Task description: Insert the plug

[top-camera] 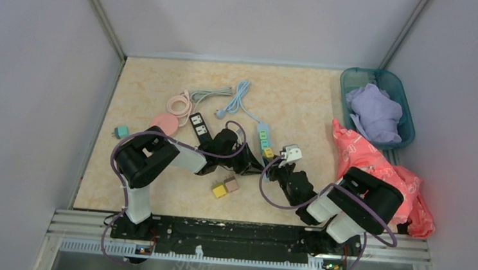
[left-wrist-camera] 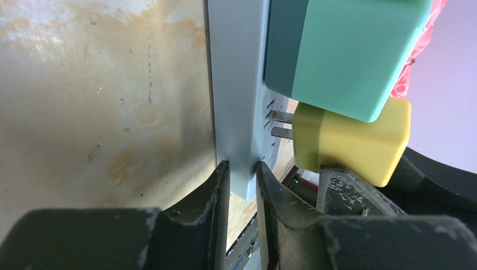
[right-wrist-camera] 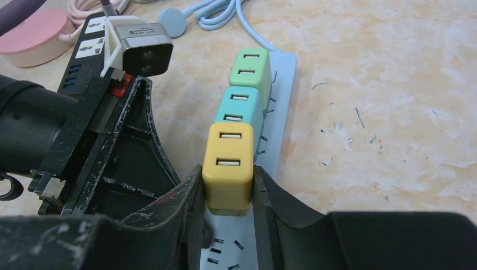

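The left gripper point(left-wrist-camera: 243, 169) is nearly closed, its fingers at the end edge of the pale blue plastic power strip point(left-wrist-camera: 236, 84). The yellow cube-shaped plug point(right-wrist-camera: 228, 163) stands against the strip with its metal prongs point(left-wrist-camera: 279, 124) showing, seemingly only part-way in. The right gripper point(right-wrist-camera: 226, 179) clamps the plug's sides.

hand point(right-wrist-camera: 228, 194) gripping yellow plug point(right-wrist-camera: 228, 166) (strip point(right-wrist-camera: 281, 101) beneath)
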`<state>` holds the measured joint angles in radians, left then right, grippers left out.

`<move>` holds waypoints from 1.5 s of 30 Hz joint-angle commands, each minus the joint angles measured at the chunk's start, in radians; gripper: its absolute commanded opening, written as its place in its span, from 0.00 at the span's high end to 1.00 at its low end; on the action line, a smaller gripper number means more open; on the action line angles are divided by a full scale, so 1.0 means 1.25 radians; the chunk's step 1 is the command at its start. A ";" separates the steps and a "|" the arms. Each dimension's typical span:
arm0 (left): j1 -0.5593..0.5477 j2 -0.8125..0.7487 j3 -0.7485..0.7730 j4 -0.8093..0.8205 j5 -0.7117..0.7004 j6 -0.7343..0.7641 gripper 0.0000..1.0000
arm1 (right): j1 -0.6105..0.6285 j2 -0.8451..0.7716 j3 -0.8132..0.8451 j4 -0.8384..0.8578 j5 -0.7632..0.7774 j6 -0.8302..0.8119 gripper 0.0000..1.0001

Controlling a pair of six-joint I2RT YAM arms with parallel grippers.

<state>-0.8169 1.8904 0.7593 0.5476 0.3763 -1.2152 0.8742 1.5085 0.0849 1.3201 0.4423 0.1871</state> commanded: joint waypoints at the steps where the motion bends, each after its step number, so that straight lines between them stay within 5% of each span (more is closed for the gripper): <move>1: -0.015 0.030 -0.001 -0.035 -0.006 0.010 0.72 | 0.000 -0.028 -0.002 0.081 -0.005 0.015 1.00; 35: -0.019 0.022 -0.008 -0.029 -0.013 0.003 0.72 | 0.071 0.226 -0.006 0.324 0.167 -0.059 1.00; 40: -0.019 0.021 -0.010 -0.029 -0.012 0.001 0.72 | 0.090 0.210 -0.007 0.234 0.200 -0.034 1.00; 45: -0.018 0.018 -0.015 -0.028 -0.016 0.000 0.73 | 0.104 0.129 0.015 -0.012 0.212 0.049 1.00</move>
<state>-0.8185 1.8904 0.7589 0.5499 0.3756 -1.2198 0.9886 1.7134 0.0959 1.5402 0.6662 0.1738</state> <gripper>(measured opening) 0.280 0.316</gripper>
